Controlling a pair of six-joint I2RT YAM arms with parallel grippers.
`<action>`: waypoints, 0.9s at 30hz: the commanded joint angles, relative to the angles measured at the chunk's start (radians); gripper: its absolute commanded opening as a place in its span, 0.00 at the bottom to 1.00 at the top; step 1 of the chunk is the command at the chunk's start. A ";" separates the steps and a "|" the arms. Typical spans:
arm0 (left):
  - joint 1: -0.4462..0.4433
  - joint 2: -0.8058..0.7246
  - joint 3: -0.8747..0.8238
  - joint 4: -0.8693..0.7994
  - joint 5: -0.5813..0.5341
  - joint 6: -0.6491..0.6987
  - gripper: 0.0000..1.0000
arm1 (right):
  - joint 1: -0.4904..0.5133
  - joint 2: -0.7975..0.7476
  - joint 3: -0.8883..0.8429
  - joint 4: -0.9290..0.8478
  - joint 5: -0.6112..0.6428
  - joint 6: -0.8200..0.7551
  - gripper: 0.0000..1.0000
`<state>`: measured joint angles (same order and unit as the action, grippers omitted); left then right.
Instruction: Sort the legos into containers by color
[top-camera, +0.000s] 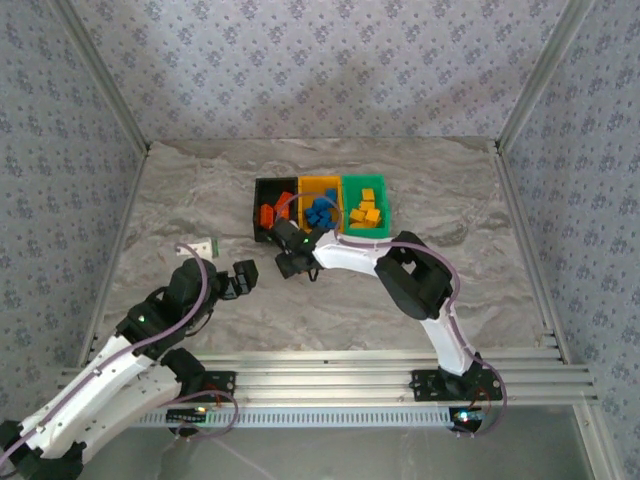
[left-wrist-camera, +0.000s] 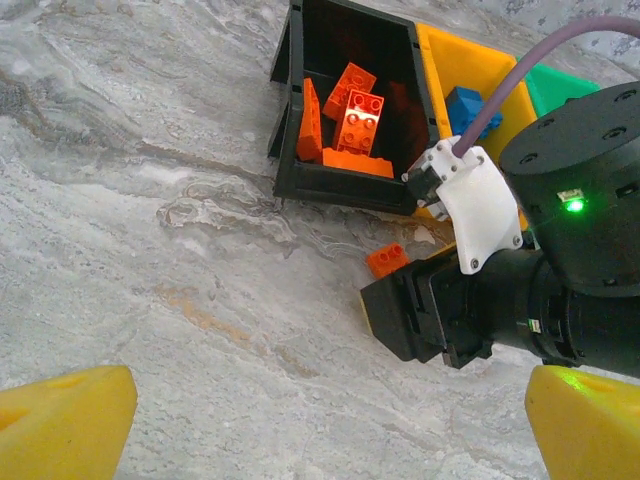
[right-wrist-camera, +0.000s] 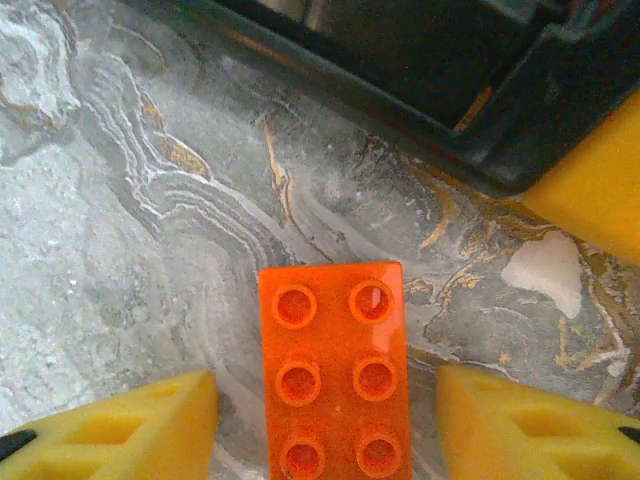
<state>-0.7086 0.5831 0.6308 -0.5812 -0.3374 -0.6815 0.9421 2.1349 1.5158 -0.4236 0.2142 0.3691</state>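
Picking up what appears to be the last loose brick is judged to be the step in hand. 1 red-orange brick (right-wrist-camera: 335, 370) is seen lying studs up on the marbled table (top-camera: 180, 190), just beside the near wall of the black bin (left-wrist-camera: 340, 185), the leftmost of 3 joined bins set towards the middle of the table's far edge. The right gripper (right-wrist-camera: 325, 430) is set low over this brick with its jaws partly open, 1 yellow pad on either side. A strip of table is visible between each pad and the brick, so nothing is held yet. The left gripper (top-camera: 243, 280) is held wide open and empty above the table, nearer the left edge. Red-orange bricks (left-wrist-camera: 350, 110) lie in the black bin, blue bricks (top-camera: 320, 212) in the yellow-orange bin (top-camera: 320, 180) and yellow bricks (top-camera: 363, 213) in the green bin (top-camera: 366, 179), so the sort is judged nearly done. Next, the jaws must be closed squarely on the brick's long sides, and the brick must be lifted clear of the black rim, carried a short way towards the far edge and released inside.
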 joint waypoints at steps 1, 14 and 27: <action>0.006 -0.015 -0.006 -0.003 -0.013 -0.008 0.99 | 0.017 0.020 -0.030 -0.074 0.023 0.024 0.55; 0.006 -0.024 -0.005 -0.014 -0.021 -0.006 1.00 | 0.045 -0.130 -0.105 0.084 -0.024 0.007 0.28; 0.005 -0.049 -0.032 -0.015 -0.032 -0.016 0.99 | -0.029 -0.068 0.202 0.098 -0.041 -0.022 0.29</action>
<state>-0.7086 0.5419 0.6060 -0.5819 -0.3561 -0.6922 0.9409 1.9839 1.6318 -0.3202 0.1825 0.3706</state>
